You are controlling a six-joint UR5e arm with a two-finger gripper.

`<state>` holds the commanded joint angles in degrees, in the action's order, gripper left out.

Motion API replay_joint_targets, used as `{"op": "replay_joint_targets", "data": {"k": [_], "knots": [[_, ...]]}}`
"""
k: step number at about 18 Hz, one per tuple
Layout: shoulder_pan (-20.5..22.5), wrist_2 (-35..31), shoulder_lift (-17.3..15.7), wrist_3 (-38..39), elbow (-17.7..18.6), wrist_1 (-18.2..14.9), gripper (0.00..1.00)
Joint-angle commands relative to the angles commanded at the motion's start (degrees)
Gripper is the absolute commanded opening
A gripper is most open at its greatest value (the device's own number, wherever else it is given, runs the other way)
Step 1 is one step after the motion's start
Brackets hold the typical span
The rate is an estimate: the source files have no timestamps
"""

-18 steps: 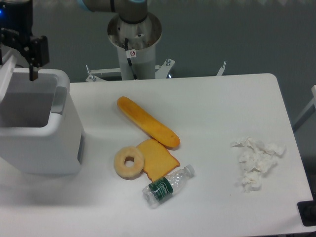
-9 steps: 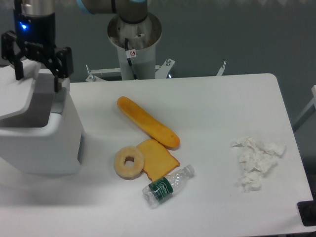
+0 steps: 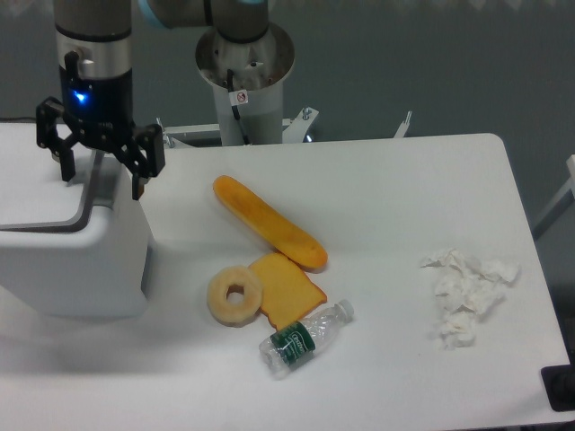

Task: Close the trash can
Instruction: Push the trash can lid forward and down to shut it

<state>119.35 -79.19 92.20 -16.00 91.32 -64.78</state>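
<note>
The trash can (image 3: 76, 260) is a big white box at the table's left edge. Its flat white lid (image 3: 36, 175) lies down over most of the opening, with a narrow dark gap showing along its right edge. My gripper (image 3: 101, 180) hangs open just above the can's back right corner, one black finger (image 3: 67, 166) over the lid and the other finger (image 3: 137, 184) past the can's right rim. Nothing is held between them. The grey hinge tab is hidden behind the gripper.
A long orange bread loaf (image 3: 268, 223), a bagel (image 3: 234, 295), a toast slice (image 3: 287, 289) and a small plastic bottle (image 3: 305, 338) lie mid-table. Crumpled white tissues (image 3: 467, 296) sit at the right. The arm's base column (image 3: 244, 85) stands behind the table.
The gripper has moved right across the can's top and the lid has swung down from raised at the left to nearly flat over the opening.
</note>
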Motion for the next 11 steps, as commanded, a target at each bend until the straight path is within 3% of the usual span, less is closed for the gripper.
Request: {"op": "replay_joint_targets", "data": {"k": [11], "knots": [[1.1,0.1,0.8,-0.7,1.1,0.3,1.00]]}}
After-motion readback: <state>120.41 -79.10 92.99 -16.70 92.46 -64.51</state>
